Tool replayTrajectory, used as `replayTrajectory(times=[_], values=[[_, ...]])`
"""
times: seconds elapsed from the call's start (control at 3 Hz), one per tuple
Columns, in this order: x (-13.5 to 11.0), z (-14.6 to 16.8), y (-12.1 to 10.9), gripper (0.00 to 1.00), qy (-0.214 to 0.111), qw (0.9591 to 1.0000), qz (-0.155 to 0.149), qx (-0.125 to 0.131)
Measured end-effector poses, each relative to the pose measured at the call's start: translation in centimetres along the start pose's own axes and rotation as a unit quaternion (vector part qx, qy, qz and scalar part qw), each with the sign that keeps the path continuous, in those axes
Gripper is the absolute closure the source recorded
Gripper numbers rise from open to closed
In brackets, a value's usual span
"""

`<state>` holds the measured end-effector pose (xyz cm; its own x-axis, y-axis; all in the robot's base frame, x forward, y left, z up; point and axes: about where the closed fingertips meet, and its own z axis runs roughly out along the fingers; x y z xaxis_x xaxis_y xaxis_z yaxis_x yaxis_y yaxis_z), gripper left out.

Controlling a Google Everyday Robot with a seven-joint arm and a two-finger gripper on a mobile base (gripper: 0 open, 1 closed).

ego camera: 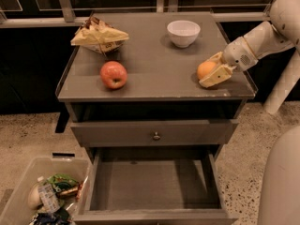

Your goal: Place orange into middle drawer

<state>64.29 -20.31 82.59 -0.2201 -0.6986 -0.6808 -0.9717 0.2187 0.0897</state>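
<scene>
Orange point(204, 69) sits on the desk point(154, 64) near its 4 o'clock corner, well to 3 o'clock of the apple point(113, 74). Pincer point(209, 72) straddles it from 3 o'clock; clamped or merely around it, cannot tell. Likely light, firm, smooth-skinned and prone to roll, so grip across the widest girth with a moderate squeeze. Middle drawer point(150, 184) stands open at 6 o'clock, below.
</scene>
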Motion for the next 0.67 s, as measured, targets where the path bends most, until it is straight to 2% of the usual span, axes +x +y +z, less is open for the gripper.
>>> replayTrajectory(times=[0.33, 0.67], values=[[0.0, 0.0, 0.0, 1.0, 0.0, 1.0, 0.0, 0.0], [-1.5, -0.2, 0.2, 1.0, 0.016, 0.9998, -0.009, 0.004]])
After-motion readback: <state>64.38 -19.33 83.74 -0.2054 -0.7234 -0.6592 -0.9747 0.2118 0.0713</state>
